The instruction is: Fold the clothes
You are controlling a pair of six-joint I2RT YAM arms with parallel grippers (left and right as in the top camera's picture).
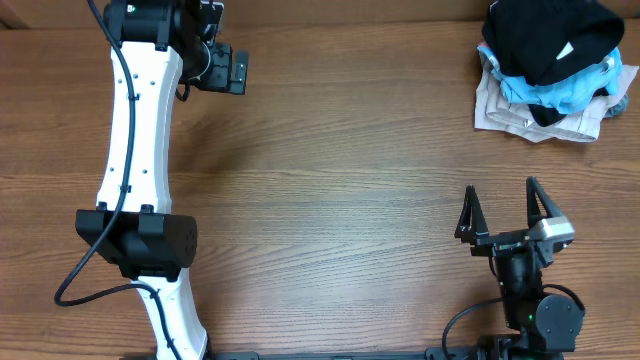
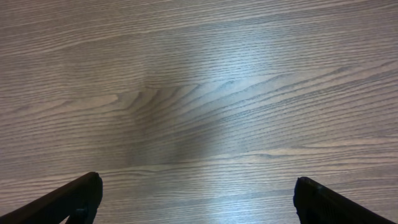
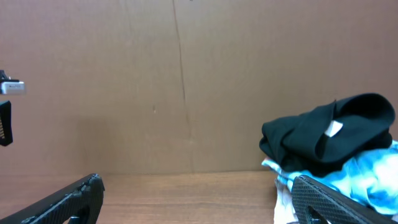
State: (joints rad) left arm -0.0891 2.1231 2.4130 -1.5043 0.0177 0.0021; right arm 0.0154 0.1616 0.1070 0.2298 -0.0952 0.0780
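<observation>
Overhead: a brown wooden table point(image 1: 330, 170). In the far right corner sits a heap of clothes. The black garment point(image 1: 548, 35) lies crumpled on top, over a blue shirt point(image 1: 565, 92) and a beige garment point(image 1: 505, 108) at the bottom. The white left arm reaches from the near left edge to the far left corner, where the left gripper point(image 1: 230, 70) hangs over bare wood, well apart from the heap. The right gripper point(image 1: 503, 208) is near the right front edge, its two fingers spread wide and pointing toward the heap, with bare table between them.

Left wrist: only wood grain below. The two black fingertips point(image 2: 78, 198) show in the lower corners, set wide apart, with nothing between them.

Right wrist: the fingers are again spread, one in each lower corner, pinching nothing. Far right, the black garment rests bunched on the blue shirt, a small white tag point(image 3: 334, 129) showing. A plain brown wall point(image 3: 155, 81) stands behind.
</observation>
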